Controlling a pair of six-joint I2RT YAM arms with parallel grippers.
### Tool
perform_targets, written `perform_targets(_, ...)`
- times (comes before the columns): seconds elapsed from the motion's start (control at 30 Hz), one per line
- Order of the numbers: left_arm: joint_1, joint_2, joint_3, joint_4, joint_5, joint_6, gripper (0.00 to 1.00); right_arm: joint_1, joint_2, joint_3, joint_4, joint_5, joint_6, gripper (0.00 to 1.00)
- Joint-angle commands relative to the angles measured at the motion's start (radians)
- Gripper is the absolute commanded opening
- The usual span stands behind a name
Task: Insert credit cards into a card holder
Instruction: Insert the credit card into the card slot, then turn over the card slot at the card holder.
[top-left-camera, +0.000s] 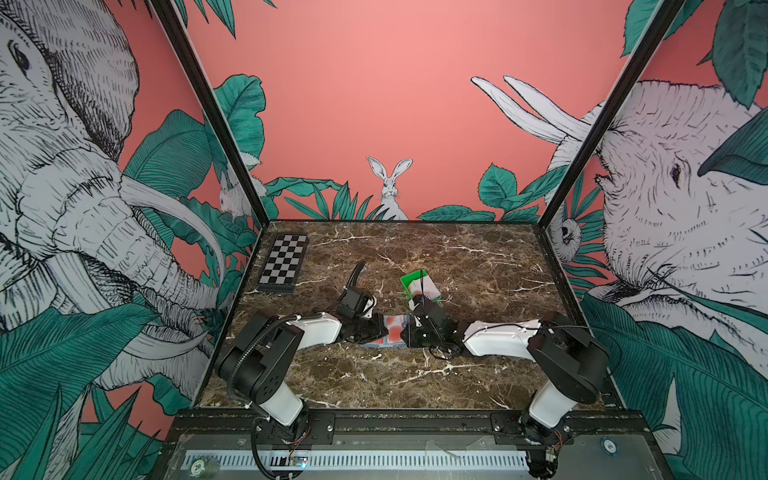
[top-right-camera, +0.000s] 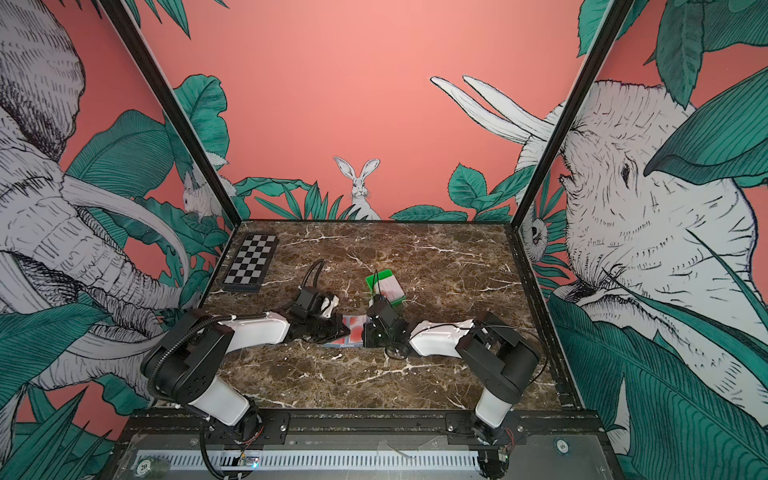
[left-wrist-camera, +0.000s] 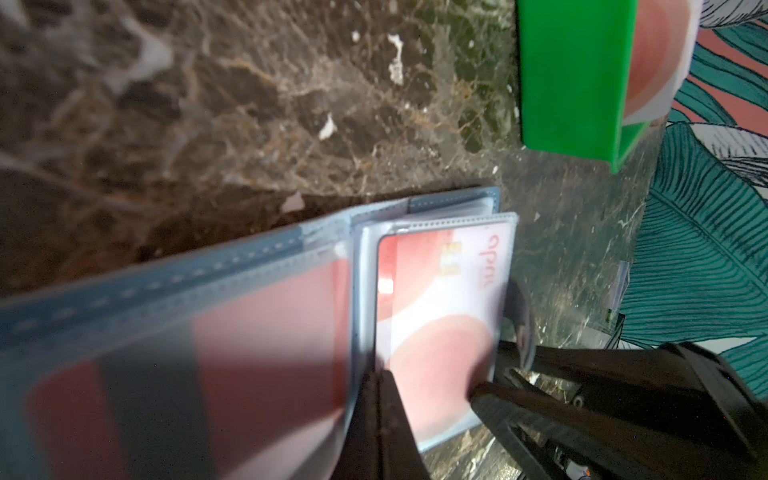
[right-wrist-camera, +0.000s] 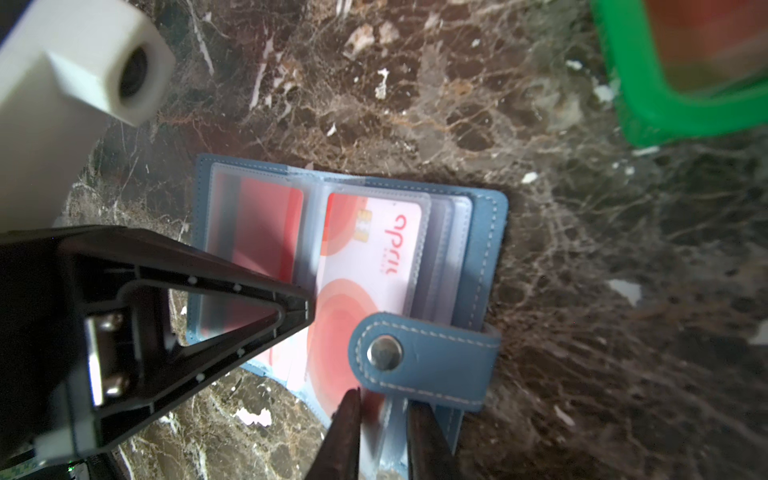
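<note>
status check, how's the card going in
Left claw shut, pinning card holder open. Right claw slightly open behind card, partly sleeved. Snap tab lies across it.

We take this for a robotics lab cell. A marble-patterned table (top-left-camera: 415, 374) is boxed in by black frame posts (top-left-camera: 212, 112) and jungle-print panels (top-left-camera: 374, 104). A checkerboard calibration board (top-left-camera: 283, 264) lies at its far left corner. The left arm (top-left-camera: 316, 330) and right arm (top-left-camera: 498, 338) stand on a rail (top-left-camera: 415, 424) along its near edge.
</note>
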Motion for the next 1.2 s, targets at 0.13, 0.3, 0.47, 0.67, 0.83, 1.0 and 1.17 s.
perform_targets(0.13, -0.008, 0.024, -0.016, -0.023, -0.017, -0.004, 0.04, 0.004, -0.042, 0.002, 0.020, 0.014, 0.001, 0.22)
perform_targets(0.3, -0.008, 0.023, -0.013, -0.026, -0.018, 0.000, 0.04, 0.005, -0.023, 0.010, 0.024, 0.002, 0.004, 0.23)
perform_targets(0.47, -0.008, 0.019, -0.013, -0.031, -0.018, 0.001, 0.03, 0.005, -0.010, 0.011, 0.034, -0.009, 0.007, 0.22)
perform_targets(0.67, -0.008, 0.019, -0.008, -0.032, -0.017, 0.002, 0.03, 0.004, 0.017, 0.025, 0.038, -0.029, 0.010, 0.22)
perform_targets(0.83, -0.008, 0.019, -0.007, -0.024, -0.008, -0.003, 0.03, 0.003, 0.021, 0.025, 0.059, -0.039, 0.016, 0.22)
perform_targets(1.0, -0.008, 0.021, -0.013, 0.019, 0.021, -0.023, 0.04, 0.004, 0.015, 0.029, 0.064, -0.040, 0.005, 0.22)
perform_targets(1.17, -0.008, 0.025, -0.016, 0.055, 0.045, -0.044, 0.04, 0.005, 0.014, 0.042, 0.055, -0.038, -0.005, 0.23)
